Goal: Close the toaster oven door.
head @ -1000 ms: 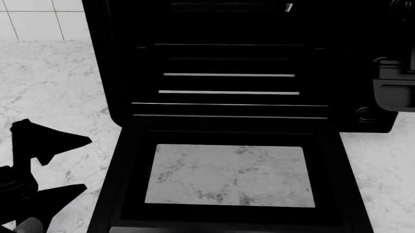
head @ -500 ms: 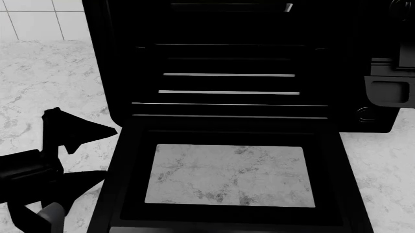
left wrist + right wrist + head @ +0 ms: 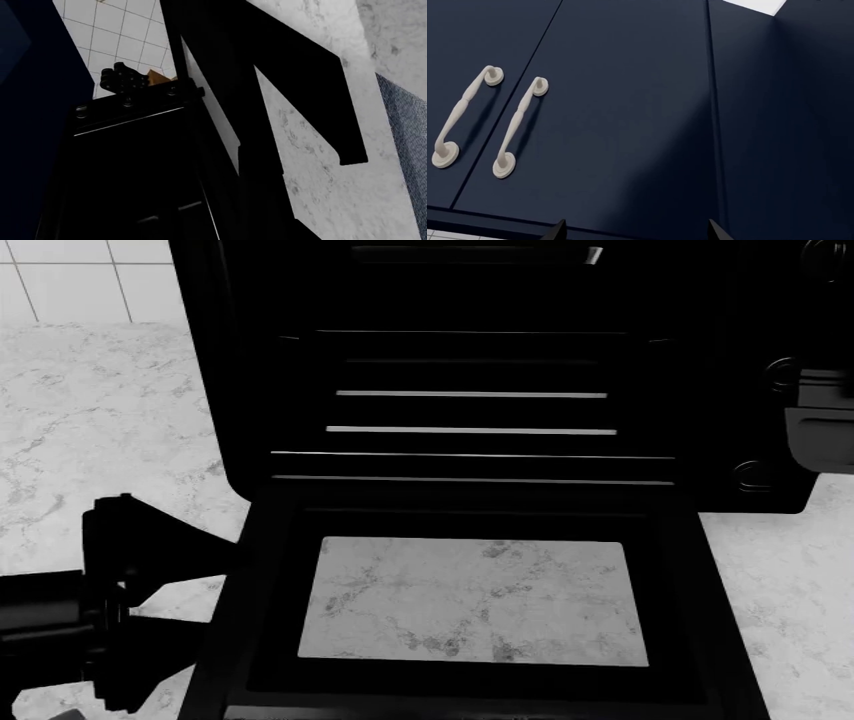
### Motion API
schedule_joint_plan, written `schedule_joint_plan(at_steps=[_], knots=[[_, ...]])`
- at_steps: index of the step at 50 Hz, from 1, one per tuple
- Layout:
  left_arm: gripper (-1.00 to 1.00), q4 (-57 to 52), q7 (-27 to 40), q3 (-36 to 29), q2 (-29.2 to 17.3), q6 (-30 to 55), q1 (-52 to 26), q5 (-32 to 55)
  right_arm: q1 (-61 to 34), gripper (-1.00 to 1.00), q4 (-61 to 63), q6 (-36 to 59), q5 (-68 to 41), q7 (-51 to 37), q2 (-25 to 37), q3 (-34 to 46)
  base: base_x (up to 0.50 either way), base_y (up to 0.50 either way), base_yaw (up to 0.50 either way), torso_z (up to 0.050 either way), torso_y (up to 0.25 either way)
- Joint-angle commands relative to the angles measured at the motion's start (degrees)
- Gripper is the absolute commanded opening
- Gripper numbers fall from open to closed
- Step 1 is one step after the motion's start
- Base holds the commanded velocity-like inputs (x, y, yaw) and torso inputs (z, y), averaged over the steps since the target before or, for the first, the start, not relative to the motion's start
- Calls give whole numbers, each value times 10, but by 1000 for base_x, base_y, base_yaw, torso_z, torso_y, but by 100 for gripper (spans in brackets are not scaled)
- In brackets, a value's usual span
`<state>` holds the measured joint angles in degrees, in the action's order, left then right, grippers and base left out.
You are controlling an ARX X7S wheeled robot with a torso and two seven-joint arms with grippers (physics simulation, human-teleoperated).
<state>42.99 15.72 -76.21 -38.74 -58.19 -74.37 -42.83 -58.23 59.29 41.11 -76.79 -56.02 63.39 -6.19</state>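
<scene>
The toaster oven is a big black box with wire racks inside and knobs at its right front. The toaster oven door lies folded down flat toward me, and the marble shows through its glass window. Its near edge is cut off by the frame. My left gripper is open, fingers spread, right at the door's left edge. The left wrist view shows the oven's black surfaces close up. My right gripper is open and empty, facing navy cabinets.
A marble counter surrounds the oven, with white wall tiles behind. My right arm's body hangs at the oven's right front by the knobs. Navy cabinet doors with cream handles fill the right wrist view.
My left gripper has moved right across the counter, from the lower left up to the door's left edge. The right arm has shifted slightly. The door has not moved.
</scene>
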Motion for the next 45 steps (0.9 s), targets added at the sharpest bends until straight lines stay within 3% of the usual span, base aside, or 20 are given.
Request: schedule_joint_plan(at_steps=[1, 11, 27, 37, 45], knots=[[100, -30, 118, -54, -11, 0, -10, 79, 11, 100, 1, -16, -3, -6, 15, -4, 0, 0, 0, 0, 0], [100, -82, 113, -28, -30, 54, 25, 181, 4, 100, 3, -29, -20, -19, 35, -3, 0, 0, 0, 0, 1], [100, -327, 123, 24, -87, 272, 122, 319, 45, 100, 5, -64, -29, -22, 66, -41, 0, 0, -2, 0, 2], [100, -419, 163, 50, -87, 373, 169, 400, 128, 100, 6, -129, -10, -25, 106, -76, 0, -1, -4, 0, 3], [100, -445, 177, 65, -82, 399, 174, 434, 157, 100, 5, -171, -3, -35, 137, -74, 0, -4, -6, 2, 3]])
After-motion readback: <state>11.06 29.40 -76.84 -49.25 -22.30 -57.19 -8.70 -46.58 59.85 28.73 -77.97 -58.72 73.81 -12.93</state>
